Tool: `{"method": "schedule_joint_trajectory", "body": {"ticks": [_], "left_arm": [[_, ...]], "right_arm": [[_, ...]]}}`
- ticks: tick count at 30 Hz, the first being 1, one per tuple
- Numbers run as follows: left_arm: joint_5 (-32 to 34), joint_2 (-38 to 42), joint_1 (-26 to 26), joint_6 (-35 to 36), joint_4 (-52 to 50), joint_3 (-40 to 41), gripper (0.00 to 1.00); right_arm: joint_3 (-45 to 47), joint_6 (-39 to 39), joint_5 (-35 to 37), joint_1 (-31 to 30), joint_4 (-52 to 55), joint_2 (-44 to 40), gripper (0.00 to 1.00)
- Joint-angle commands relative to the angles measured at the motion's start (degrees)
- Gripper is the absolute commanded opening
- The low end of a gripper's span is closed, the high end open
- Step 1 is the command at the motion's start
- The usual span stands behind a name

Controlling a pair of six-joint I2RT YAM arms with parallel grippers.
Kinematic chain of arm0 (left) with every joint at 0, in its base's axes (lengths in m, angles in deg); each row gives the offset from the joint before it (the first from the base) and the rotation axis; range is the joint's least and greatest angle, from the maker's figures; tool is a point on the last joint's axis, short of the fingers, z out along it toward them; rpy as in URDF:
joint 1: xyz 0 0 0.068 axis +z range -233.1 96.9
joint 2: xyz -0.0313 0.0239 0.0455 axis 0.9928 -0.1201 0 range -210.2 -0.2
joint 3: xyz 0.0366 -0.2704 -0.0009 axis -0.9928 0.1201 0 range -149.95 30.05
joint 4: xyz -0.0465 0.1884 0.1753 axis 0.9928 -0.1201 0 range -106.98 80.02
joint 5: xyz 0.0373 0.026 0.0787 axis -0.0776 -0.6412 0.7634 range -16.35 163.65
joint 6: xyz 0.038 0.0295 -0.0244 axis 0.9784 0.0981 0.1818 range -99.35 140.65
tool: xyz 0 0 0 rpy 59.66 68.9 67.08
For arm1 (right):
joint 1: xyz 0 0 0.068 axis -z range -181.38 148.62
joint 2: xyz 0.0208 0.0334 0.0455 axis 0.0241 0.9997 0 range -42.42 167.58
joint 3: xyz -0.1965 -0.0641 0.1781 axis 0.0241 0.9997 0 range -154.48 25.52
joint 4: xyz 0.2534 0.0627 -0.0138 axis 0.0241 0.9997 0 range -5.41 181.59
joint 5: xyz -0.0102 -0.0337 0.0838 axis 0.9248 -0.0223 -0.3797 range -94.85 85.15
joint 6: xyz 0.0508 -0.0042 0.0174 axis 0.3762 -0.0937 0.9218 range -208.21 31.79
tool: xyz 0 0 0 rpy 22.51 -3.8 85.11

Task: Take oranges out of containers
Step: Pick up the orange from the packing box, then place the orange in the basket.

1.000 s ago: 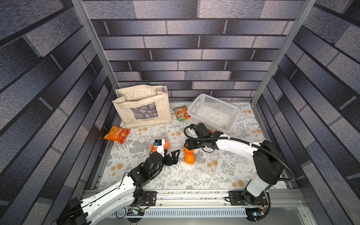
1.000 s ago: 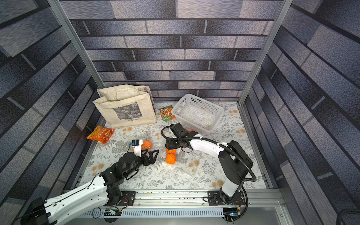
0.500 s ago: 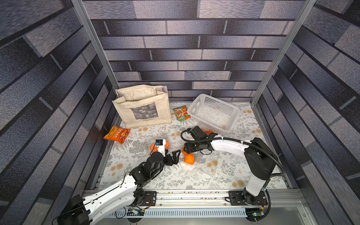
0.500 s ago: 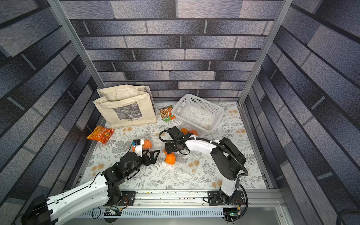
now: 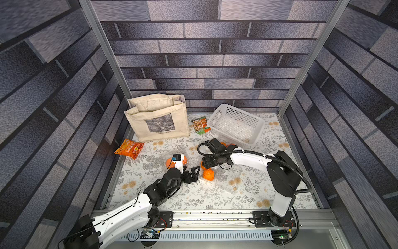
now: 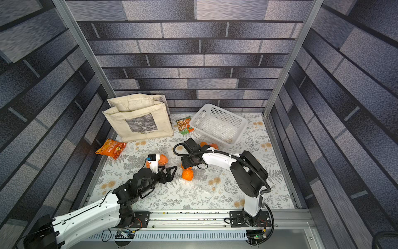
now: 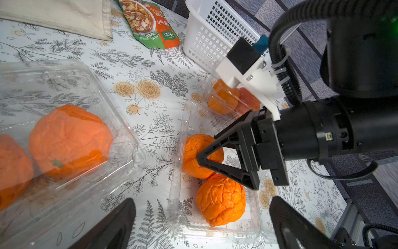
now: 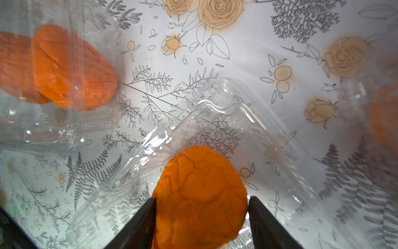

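Clear open clamshell holds two oranges, right gripper clasping one; left gripper spread empty

Lab cell, printed brick walls

The tablecloth in front of the open container lies bare, free for approach. The right gripper, closed round an orange, blocks its far end. A closed container stands left, another container behind, by the basket.
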Motion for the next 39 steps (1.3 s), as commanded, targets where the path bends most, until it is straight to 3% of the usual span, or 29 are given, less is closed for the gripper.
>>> {"method": "schedule_joint_trajectory", "body": {"ticks": [1, 6, 14, 28, 32, 39], "left_arm": [[-0.1, 0.4, 0.3, 0.4, 1.3, -1.3, 1.00], [-0.5, -0.5, 0.3, 0.4, 2.0, -1.8, 1.00], [-0.8, -1.1, 0.4, 0.5, 2.1, -2.0, 1.00], [-1.2, -0.6, 0.6, 0.4, 2.5, -1.9, 1.00], [-1.5, -1.0, 0.6, 0.5, 3.4, -2.0, 1.00], [-5.1, -2.4, 0.7, 2.3, 5.0, -3.0, 1.00]], "right_arm": [[0.2, -0.4, 1.2, -0.5, 2.7, 1.3, 0.69], [-0.1, -0.1, 0.8, -0.6, 2.2, 2.7, 0.65], [0.7, 0.0, 0.4, -0.6, 0.9, 0.4, 0.42], [-0.9, -0.7, 1.1, 0.0, 2.6, -14.3, 0.39], [-4.2, -3.1, 1.7, 3.7, 4.9, -15.8, 0.39], [-11.3, -7.8, 2.1, 15.7, 7.3, -13.9, 0.39]]}}
